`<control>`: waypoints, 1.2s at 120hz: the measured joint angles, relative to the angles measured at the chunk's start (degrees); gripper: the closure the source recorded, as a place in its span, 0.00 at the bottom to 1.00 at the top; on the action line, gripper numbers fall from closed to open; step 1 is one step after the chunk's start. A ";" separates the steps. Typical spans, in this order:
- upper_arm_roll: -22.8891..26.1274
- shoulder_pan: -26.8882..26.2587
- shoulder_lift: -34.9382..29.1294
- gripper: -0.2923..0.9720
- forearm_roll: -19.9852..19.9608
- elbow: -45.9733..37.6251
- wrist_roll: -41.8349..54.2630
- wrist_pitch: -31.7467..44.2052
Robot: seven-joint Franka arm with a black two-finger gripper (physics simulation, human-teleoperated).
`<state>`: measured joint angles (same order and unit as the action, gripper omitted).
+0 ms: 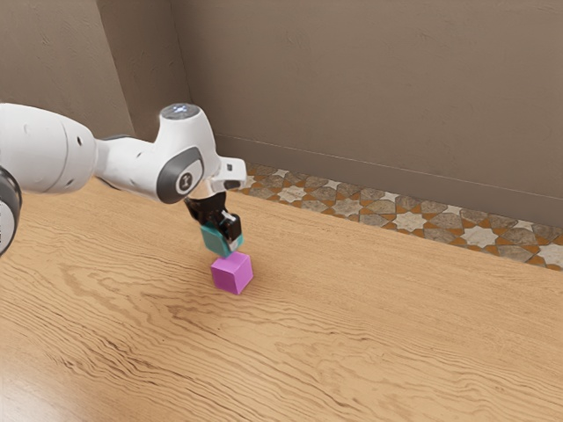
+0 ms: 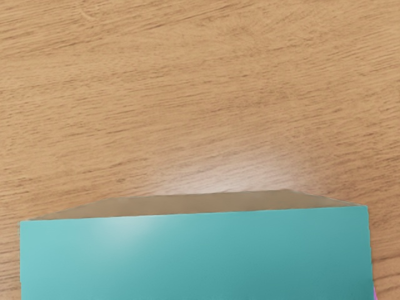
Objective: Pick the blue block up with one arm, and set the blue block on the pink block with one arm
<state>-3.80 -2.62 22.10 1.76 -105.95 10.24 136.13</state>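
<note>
On the wooden bench (image 1: 369,352), just left of the frame's centre, the pink block (image 1: 232,273) sits right beneath the blue block (image 1: 214,239), which the black fingers (image 1: 230,229) pinch from two sides, with tiled floor (image 1: 413,218) beyond.

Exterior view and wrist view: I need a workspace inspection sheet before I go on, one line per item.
Surface: wooden table, bare wood grain around the blocks.
Job's things: blue block held off the table, right over the pink block and set slightly toward the exterior view's left of it; cannot tell whether they touch. The pink block rests on the table.
Clutter: nothing seen.
Grippers: end effector shut on the blue block, pointing down.
Cables: nothing seen.
Surroundings: grey-brown wall behind the table, patterned tile floor at its foot.
</note>
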 joint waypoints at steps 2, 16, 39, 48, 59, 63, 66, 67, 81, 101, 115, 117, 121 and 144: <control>0.00 -0.03 0.04 0.46 -0.09 0.04 0.01 -0.08; 0.01 -0.37 -1.55 0.46 -1.42 -1.73 -0.33 -0.51; 0.78 -0.49 -1.84 0.47 -3.25 -2.27 -2.60 -0.89; 0.95 -0.47 -1.67 0.46 -3.63 -2.28 -3.42 -0.98; 1.25 -0.48 -1.61 0.46 -4.08 -2.49 -4.27 -1.05; 1.25 -0.47 -1.59 0.46 -4.27 -2.72 -4.55 -1.07; 1.25 -0.45 -1.60 0.46 -4.43 -2.98 -4.74 -1.08; 1.26 -0.42 -1.62 0.46 -4.48 -3.08 -4.80 -1.08; 1.27 -0.22 -1.73 0.42 -4.96 -3.65 -5.54 -1.13; 1.31 -0.45 -1.91 0.34 -5.23 -3.67 -6.11 -1.18; 1.27 -0.39 -2.16 0.29 -5.26 -3.67 -6.45 -1.20; 1.27 -0.38 -2.27 0.29 -5.26 -3.68 -6.50 -1.20; 1.26 -0.38 -2.65 0.28 -5.25 -3.70 -6.58 -1.20; 1.25 -0.37 -4.14 0.25 -5.11 -3.70 -6.95 -1.24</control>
<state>-2.55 -2.99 17.96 -3.35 -109.65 3.29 134.89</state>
